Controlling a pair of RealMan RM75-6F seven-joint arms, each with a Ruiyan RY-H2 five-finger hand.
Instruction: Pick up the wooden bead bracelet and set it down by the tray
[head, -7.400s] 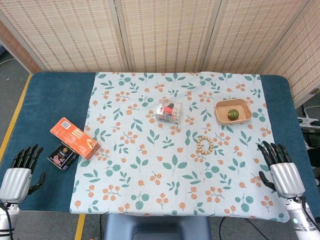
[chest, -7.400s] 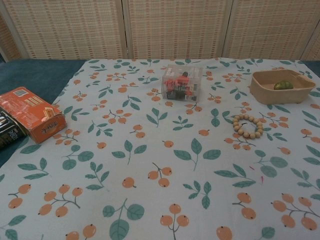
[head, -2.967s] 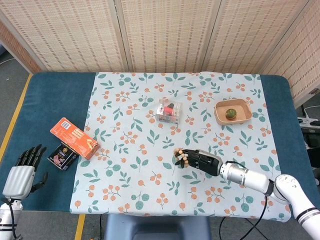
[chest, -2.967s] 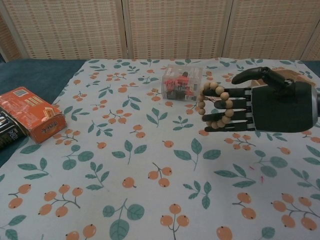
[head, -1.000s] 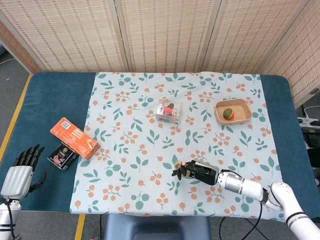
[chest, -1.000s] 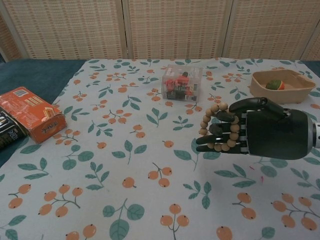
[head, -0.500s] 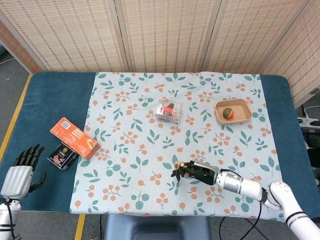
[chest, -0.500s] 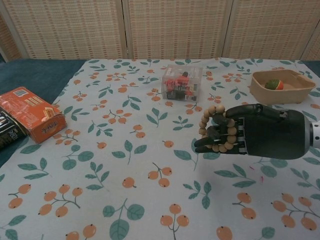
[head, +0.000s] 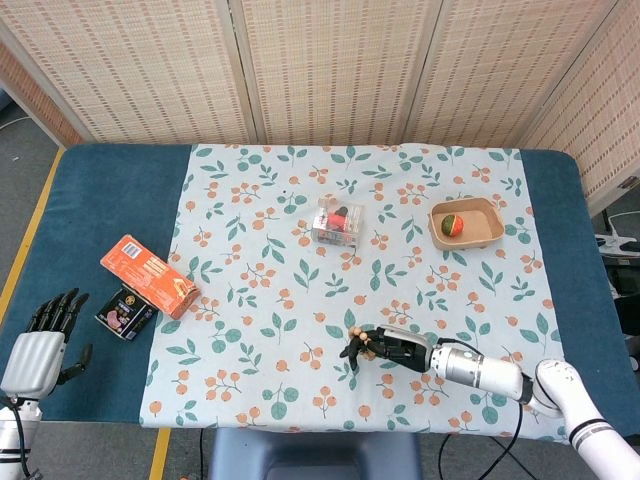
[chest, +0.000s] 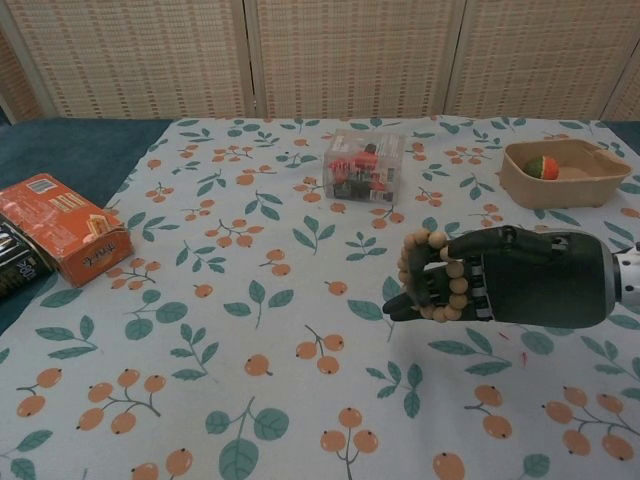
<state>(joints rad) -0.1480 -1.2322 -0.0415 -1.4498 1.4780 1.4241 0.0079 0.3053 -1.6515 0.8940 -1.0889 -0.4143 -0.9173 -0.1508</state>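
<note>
The wooden bead bracelet (chest: 428, 277) hangs around the dark fingers of my right hand (chest: 500, 276), which holds it well above the floral cloth, front centre-right. In the head view the same right hand (head: 392, 347) and bracelet (head: 364, 343) sit near the table's front edge. The beige tray (head: 465, 223) stands at the back right with a small round red-and-green fruit (chest: 541, 166) inside; the tray (chest: 562, 181) lies well beyond the hand. My left hand (head: 40, 338) rests at the front left edge, fingers apart and holding nothing.
A clear plastic box (head: 337, 221) with coloured contents stands mid-table. An orange carton (head: 148, 275) and a dark packet (head: 125, 312) lie at the left. The floral cloth (head: 260, 330) covers the middle of the blue table.
My right hand has dropped slightly lower toward the cloth with the bracelet, its fingers curled more around it. The fruit in the tray has rolled a little. The left hand has not moved.
</note>
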